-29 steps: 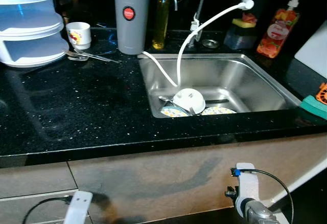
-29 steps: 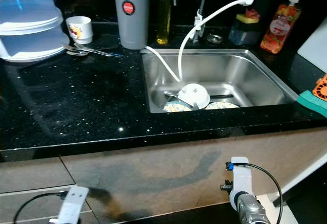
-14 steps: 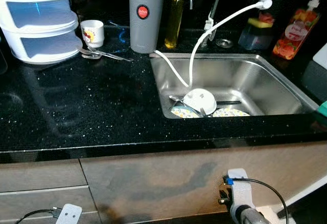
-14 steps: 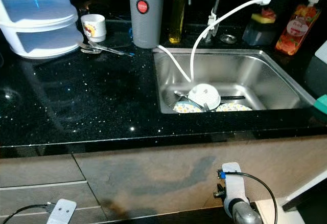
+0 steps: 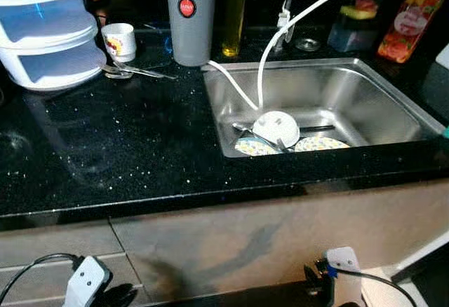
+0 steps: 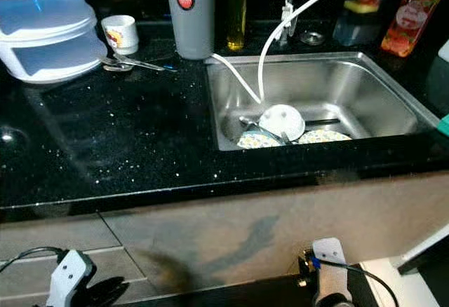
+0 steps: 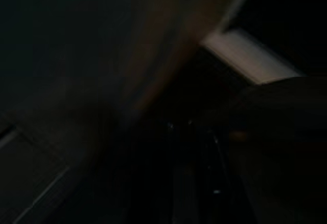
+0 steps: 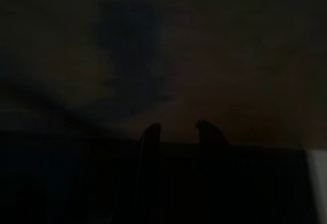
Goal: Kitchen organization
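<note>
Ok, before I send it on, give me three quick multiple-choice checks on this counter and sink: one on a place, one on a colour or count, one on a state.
1. Where does the small white cup stand?
A. On the counter beside the stacked white containers
B. In the sink
C. On the floor

2. What colour is the round mark on the grey canister?
A. Blue
B. Red
C. Green

3. How does the white bowl in the sink lie?
A. Upright and full of water
B. Stacked on the counter
C. Tipped over, underside showing, on patterned plates

Answers: 1 A, the cup sits on the black counter near the containers and spoons. 2 B, the dot is red. 3 C, its base ring faces the camera.
</note>
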Motion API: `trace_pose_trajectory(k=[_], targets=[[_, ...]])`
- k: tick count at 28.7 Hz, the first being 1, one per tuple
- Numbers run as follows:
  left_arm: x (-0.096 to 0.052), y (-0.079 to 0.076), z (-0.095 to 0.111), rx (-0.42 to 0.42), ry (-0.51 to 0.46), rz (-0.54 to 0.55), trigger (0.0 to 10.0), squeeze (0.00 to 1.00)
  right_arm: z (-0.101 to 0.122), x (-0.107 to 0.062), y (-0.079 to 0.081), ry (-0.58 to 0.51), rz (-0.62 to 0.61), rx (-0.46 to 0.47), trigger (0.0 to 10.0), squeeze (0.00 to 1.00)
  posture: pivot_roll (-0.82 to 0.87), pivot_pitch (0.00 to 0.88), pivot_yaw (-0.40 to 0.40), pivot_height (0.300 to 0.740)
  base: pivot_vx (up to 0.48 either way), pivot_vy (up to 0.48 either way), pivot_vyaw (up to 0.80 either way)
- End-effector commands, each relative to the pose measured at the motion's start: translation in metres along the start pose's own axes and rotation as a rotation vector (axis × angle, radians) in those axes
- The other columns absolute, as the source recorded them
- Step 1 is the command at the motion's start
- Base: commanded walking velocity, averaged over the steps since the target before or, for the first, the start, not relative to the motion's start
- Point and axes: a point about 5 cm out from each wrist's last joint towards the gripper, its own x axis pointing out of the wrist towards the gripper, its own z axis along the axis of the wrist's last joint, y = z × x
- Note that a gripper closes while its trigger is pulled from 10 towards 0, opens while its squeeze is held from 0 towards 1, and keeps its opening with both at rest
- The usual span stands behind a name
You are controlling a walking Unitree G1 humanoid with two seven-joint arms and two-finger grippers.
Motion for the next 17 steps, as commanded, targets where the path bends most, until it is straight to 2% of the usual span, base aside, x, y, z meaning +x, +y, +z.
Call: trace_pose_trajectory(k=[1, 2, 3, 5, 7, 8, 9, 10, 11, 13, 14, 15, 16, 17], targets=[[0.001, -0.015, 0.014, -0.022, -0.017, -0.126, 10.0, 0.00, 0.017, -0.006, 0.010, -0.048, 0.128, 0.051, 10.0, 0.00, 0.08, 0.057, -0.012, 0.740, 0.000, 0.000, 0.00], [0.000, -0.023, 0.022, -0.011, -0.027, -0.181, 10.0, 0.00, 0.031, -0.011, 0.015, -0.087, 0.206, 0.097, 10.0, 0.00, 0.08, 0.054, -0.010, 0.740, 0.000, 0.000, 0.00], [0.000, -0.023, 0.022, -0.011, -0.027, -0.181, 10.0, 0.00, 0.031, -0.011, 0.015, -0.087, 0.206, 0.097, 10.0, 0.00, 0.08, 0.054, -0.010, 0.740, 0.000, 0.000, 0.00], [-0.002, -0.034, 0.044, 0.001, -0.078, -0.247, 10.0, 0.00, 0.063, -0.021, 0.029, -0.175, 0.362, 0.166, 10.0, 0.00, 0.08, 0.059, -0.012, 0.740, 0.000, 0.000, 0.00], [-0.002, -0.034, 0.044, 0.001, -0.078, -0.247, 10.0, 0.00, 0.063, -0.021, 0.029, -0.175, 0.362, 0.166, 10.0, 0.00, 0.08, 0.059, -0.012, 0.740, 0.000, 0.000, 0.00], [-0.001, -0.034, 0.057, 0.003, -0.125, -0.256, 10.0, 0.00, 0.077, -0.023, 0.035, -0.226, 0.419, 0.189, 10.0, 0.00, 0.08, 0.059, -0.012, 0.740, 0.000, 0.000, 0.00], [-0.001, -0.034, 0.057, 0.003, -0.125, -0.256, 10.0, 0.00, 0.077, -0.023, 0.035, -0.226, 0.419, 0.189, 10.0, 0.00, 0.08, 0.059, -0.012, 0.740, 0.000, 0.000, 0.00], [-0.001, -0.036, 0.083, 0.008, -0.203, -0.278, 10.0, 0.00, 0.103, -0.029, 0.044, -0.312, 0.497, 0.227, 10.0, 0.00, 0.07, 0.061, -0.016, 0.740, 0.000, 0.000, 0.00], [-0.001, -0.036, 0.083, 0.008, -0.203, -0.278, 10.0, 0.00, 0.103, -0.029, 0.044, -0.312, 0.497, 0.227, 10.0, 0.00, 0.07, 0.061, -0.016, 0.740, 0.000, 0.000, 0.00], [-0.002, -0.036, 0.113, 0.016, -0.314, -0.279, 10.0, 0.00, 0.132, -0.032, 0.052, -0.424, 0.543, 0.269, 10.0, 0.00, 0.08, 0.064, -0.020, 0.740, 0.000, 0.000, 0.00], [-0.002, -0.036, 0.113, 0.016, -0.314, -0.279, 10.0, 0.00, 0.132, -0.032, 0.052, -0.424, 0.543, 0.269, 10.0, 0.00, 0.08, 0.064, -0.020, 0.740, 0.000, 0.000, 0.00], [-0.003, -0.035, 0.129, 0.028, -0.374, -0.271, 10.0, 0.00, 0.146, -0.034, 0.055, -0.483, 0.558, 0.283, 10.0, 0.00, 0.08, 0.064, -0.019, 0.740, 0.000, 0.000, 0.00], [-0.003, -0.030, 0.156, 0.036, -0.476, -0.239, 10.0, 0.00, 0.164, -0.033, 0.058, -0.554, 0.561, 0.294, 10.0, 0.00, 0.09, 0.063, -0.018, 0.740, 0.000, 0.000, 0.00], [-0.003, -0.030, 0.156, 0.036, -0.476, -0.239, 10.0, 0.00, 0.164, -0.033, 0.058, -0.554, 0.561, 0.294, 10.0, 0.00, 0.09, 0.063, -0.018, 0.740, 0.000, 0.000, 0.00]])
